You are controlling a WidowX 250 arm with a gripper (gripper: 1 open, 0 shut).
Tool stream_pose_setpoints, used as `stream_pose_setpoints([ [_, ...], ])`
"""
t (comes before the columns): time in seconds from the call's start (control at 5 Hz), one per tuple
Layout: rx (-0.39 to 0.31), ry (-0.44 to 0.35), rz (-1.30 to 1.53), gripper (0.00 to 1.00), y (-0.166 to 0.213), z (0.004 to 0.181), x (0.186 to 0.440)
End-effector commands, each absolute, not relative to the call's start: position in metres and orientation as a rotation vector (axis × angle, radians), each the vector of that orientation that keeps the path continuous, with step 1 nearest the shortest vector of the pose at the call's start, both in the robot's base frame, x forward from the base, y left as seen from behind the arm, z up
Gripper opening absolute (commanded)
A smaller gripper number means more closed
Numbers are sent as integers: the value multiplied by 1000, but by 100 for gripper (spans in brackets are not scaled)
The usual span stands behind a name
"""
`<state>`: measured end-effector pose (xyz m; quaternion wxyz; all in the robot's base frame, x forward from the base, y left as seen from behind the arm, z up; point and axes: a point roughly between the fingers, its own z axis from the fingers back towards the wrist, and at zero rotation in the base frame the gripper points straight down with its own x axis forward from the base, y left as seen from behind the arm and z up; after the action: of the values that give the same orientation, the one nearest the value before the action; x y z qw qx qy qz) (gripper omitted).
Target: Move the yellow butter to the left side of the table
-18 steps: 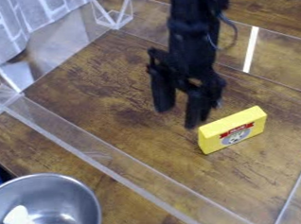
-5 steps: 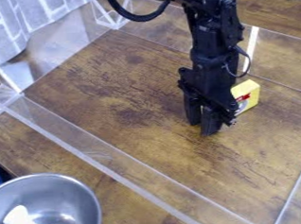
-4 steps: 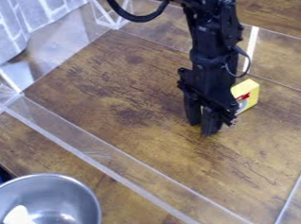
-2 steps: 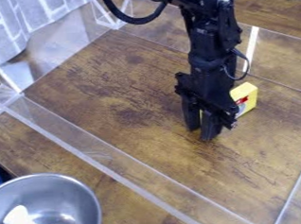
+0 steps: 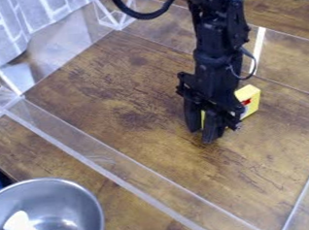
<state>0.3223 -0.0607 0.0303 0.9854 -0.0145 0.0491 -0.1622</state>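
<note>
The yellow butter [image 5: 247,98] is a small yellow box with a red-and-white label. It sits on edge at the right side of the dark arm's gripper [image 5: 212,131], right of the middle of the brown wood-grain table [image 5: 110,90]. The gripper points straight down, and its black fingers are shut on the box's left end. A sliver of yellow shows between them. The fingertips are at or just above the tabletop. I cannot tell whether the box still touches the wood. Most of its left half is hidden behind the fingers.
A clear acrylic strip [image 5: 101,154] runs diagonally along the table's near-left edge, and another stands at the right [image 5: 304,192]. A round metal bowl [image 5: 46,212] holding a white object [image 5: 23,229] sits at the bottom left, outside the strip. Bare wood lies left of the gripper.
Several seconds ago the gripper hung open beside the butter standing on edge; now it is shut on the box, which has moved farther back. Over the last second almost nothing has shifted.
</note>
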Motion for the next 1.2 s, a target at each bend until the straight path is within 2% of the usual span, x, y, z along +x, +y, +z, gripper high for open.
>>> stream_pose_setpoints([
  [0.0,-8,28,-341,0,-73,59,340],
  [0.2,3,5,-359,0,-93,71,362],
  [0.4,0,-5,-402,0,-117,67,386],
  [0.6,12,13,-391,0,-120,54,402],
  [0.8,39,16,-382,0,-110,61,410],
  [1.0,50,24,-376,0,-103,58,416],
])
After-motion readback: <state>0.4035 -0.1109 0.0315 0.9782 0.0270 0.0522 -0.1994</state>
